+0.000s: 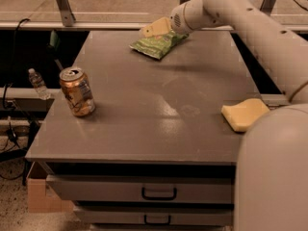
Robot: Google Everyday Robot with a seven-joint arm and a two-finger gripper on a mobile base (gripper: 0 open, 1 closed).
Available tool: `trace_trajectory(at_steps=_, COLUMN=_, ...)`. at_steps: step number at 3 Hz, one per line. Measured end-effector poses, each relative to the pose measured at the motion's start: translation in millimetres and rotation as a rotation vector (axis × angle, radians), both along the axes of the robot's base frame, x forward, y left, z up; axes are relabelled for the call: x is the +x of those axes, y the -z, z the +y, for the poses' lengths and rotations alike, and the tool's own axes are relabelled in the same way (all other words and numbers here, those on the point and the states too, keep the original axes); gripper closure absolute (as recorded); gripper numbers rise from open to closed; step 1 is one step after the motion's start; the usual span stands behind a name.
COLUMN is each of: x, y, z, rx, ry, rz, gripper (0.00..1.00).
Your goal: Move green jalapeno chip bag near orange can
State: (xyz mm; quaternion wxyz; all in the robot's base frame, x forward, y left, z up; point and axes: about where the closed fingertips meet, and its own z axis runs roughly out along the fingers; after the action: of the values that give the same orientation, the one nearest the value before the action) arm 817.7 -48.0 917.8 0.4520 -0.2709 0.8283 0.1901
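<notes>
The green jalapeno chip bag (156, 45) lies flat at the far edge of the grey table (144, 129), near its middle. The orange can (77, 91) stands upright near the table's left edge, well apart from the bag. My gripper (150, 31) reaches in from the upper right on the white arm (240, 18). Its pale tips sit just above the far end of the bag.
A pale yellow sponge (244, 113) lies near the table's right edge. A small clear plastic bottle (37, 83) stands beyond the left side, below table level. Drawers (159, 192) run under the table front. The robot's white body (274, 177) fills the lower right.
</notes>
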Motion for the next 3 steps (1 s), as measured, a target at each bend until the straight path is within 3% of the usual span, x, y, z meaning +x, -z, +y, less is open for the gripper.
trace_trajectory(at_steps=1, x=24.8, y=36.4, z=8.4, rx=-0.037, ry=0.053, rz=0.034, gripper=0.0)
trace_trajectory(at_steps=2, x=38.0, y=70.7, z=12.1, rx=-0.082, ry=0.072, rz=0.063, gripper=0.17)
trace_trajectory(at_steps=3, x=42.8, y=85.0, z=13.7, rx=-0.105, ry=0.071, rz=0.057, gripper=0.41)
